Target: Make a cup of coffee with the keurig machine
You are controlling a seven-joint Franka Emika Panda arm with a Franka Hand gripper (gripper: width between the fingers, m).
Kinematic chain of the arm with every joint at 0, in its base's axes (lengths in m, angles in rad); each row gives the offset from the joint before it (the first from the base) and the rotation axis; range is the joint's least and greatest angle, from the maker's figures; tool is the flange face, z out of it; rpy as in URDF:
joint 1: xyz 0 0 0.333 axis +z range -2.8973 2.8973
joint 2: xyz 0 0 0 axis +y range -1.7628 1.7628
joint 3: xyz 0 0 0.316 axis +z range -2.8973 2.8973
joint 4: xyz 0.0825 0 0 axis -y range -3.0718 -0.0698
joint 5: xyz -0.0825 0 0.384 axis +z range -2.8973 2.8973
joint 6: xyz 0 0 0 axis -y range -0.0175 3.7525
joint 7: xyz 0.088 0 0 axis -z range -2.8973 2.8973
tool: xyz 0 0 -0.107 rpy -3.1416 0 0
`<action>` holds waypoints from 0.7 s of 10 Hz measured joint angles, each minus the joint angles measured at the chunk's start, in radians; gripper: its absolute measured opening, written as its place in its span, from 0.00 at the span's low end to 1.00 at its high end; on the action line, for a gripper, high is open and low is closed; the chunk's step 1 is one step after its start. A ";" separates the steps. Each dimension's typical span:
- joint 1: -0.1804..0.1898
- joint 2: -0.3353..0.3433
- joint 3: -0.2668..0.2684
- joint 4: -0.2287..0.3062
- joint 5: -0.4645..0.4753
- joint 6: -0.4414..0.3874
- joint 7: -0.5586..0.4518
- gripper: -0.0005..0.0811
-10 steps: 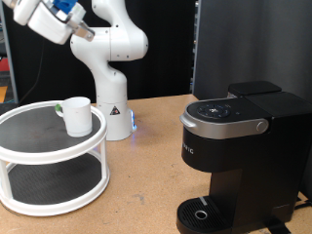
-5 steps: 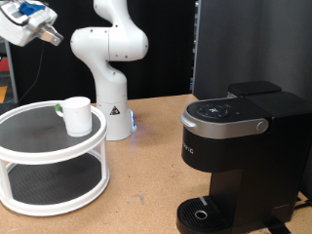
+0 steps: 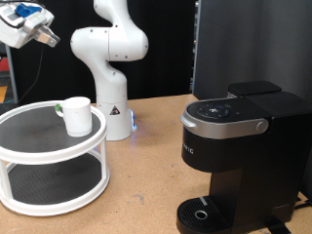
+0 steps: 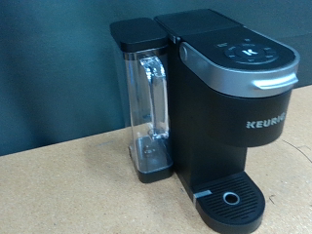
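Note:
The white cup [image 3: 77, 115] stands upright on the top tier of a round white two-tier stand [image 3: 39, 148] at the exterior view's left. The black keurig machine [image 3: 244, 161] stands at the exterior view's right, lid down, with nothing on its round drip base [image 3: 200, 214]. My gripper [image 3: 46, 34] is high at the exterior view's top left, above the stand and well clear of the cup, with nothing seen in it. The wrist view shows the keurig machine [image 4: 234, 107] from across the table with its clear water tank [image 4: 146, 107]; no fingers show there.
The white arm base [image 3: 112, 107] stands behind the stand on the brown table [image 3: 146, 185]. A dark panel rises behind the machine. The stand's lower tier [image 3: 49, 180] holds nothing visible.
My gripper swung from above the cup towards the exterior view's top left during the first half second, then held still. The cup and the machine have not moved.

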 joint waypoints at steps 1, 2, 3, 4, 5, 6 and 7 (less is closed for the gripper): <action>-0.004 0.000 -0.007 -0.001 0.000 0.012 0.000 0.01; -0.009 0.000 -0.016 -0.002 0.000 0.019 -0.001 0.01; -0.014 -0.001 -0.026 -0.002 0.000 0.020 -0.001 0.01; -0.018 -0.001 -0.033 -0.002 -0.001 0.020 -0.002 0.01; -0.020 -0.001 -0.036 -0.002 -0.003 0.020 -0.004 0.01; -0.020 -0.001 -0.036 -0.002 -0.005 0.020 -0.005 0.01; -0.020 -0.001 -0.036 -0.003 -0.004 0.020 -0.004 0.01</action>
